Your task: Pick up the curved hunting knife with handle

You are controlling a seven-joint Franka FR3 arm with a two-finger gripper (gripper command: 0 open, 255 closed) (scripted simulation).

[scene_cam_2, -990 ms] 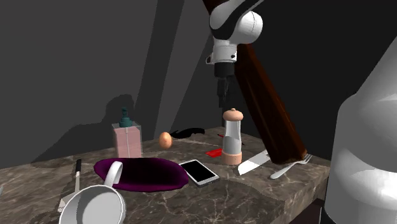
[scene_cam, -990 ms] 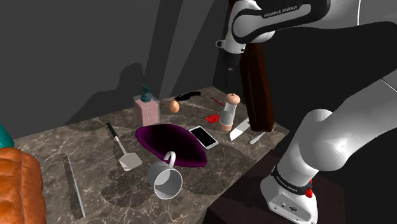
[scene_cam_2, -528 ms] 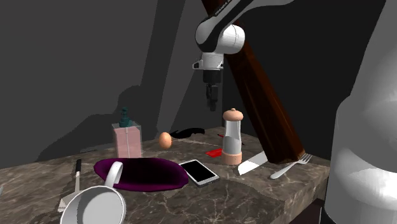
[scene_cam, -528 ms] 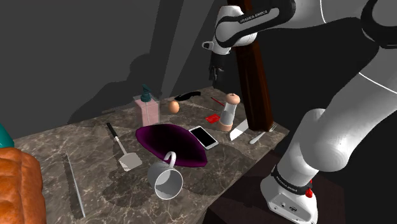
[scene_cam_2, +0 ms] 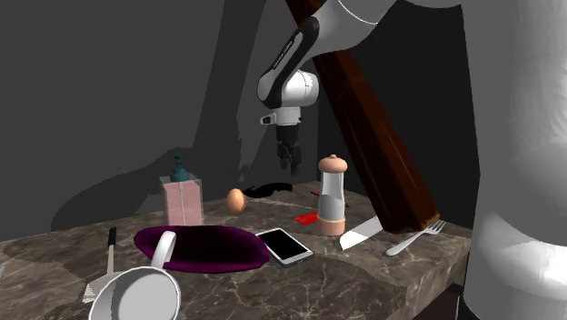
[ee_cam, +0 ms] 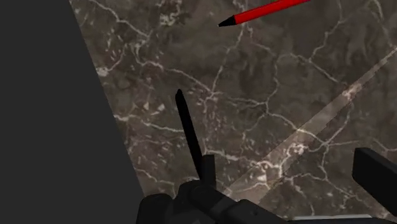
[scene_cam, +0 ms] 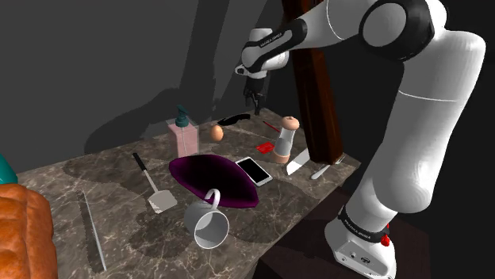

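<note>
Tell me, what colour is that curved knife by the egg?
The knife is all black; clearest in the wrist view.

Leaving open air above the knife at the table's far edge; hemming it in with wall just beyond, egg left, mill and beam right.

Dim render (hard wall shadows).
</note>
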